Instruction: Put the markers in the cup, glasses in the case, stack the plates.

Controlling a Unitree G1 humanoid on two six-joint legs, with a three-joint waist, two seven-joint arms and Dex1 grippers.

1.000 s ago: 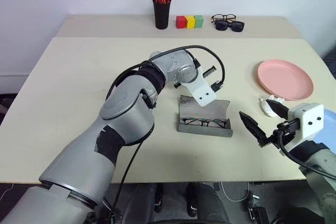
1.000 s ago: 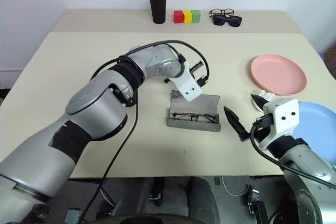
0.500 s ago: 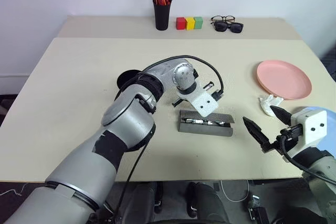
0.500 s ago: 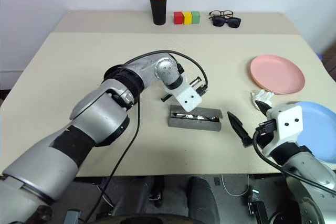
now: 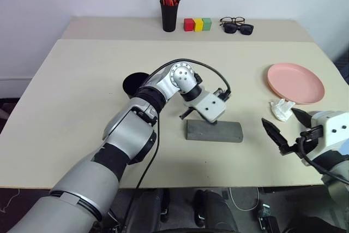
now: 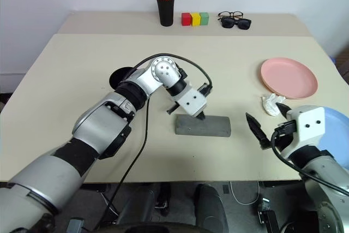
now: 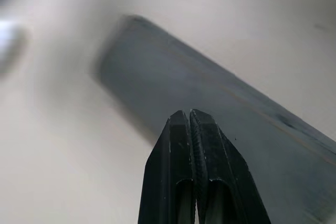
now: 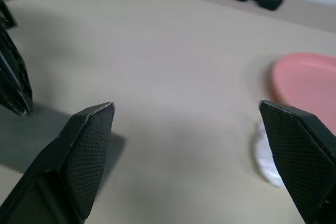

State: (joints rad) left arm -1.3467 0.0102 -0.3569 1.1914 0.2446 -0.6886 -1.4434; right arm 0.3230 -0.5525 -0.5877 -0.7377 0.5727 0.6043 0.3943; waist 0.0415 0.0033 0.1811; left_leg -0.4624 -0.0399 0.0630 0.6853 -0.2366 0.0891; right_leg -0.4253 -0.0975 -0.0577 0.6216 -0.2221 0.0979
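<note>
The left gripper (image 7: 190, 116), fingers pressed together, holds nothing and sits over the closed case (image 5: 214, 131). At the case's 3 o'clock the right gripper (image 5: 286, 127) hovers spread wide and empty. The pink plate (image 5: 295, 82) lies at 2 o'clock, the cup (image 5: 134, 83) at 10.

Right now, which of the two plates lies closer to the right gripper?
The light blue plate, right beside the right gripper at the table's near edge. The salmon pink plate lies farther back.

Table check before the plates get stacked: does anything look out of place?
A crumpled white wad lies beside the pink plate, belonging to no step. The blue plate pokes out behind the right arm at the table's edge.
</note>
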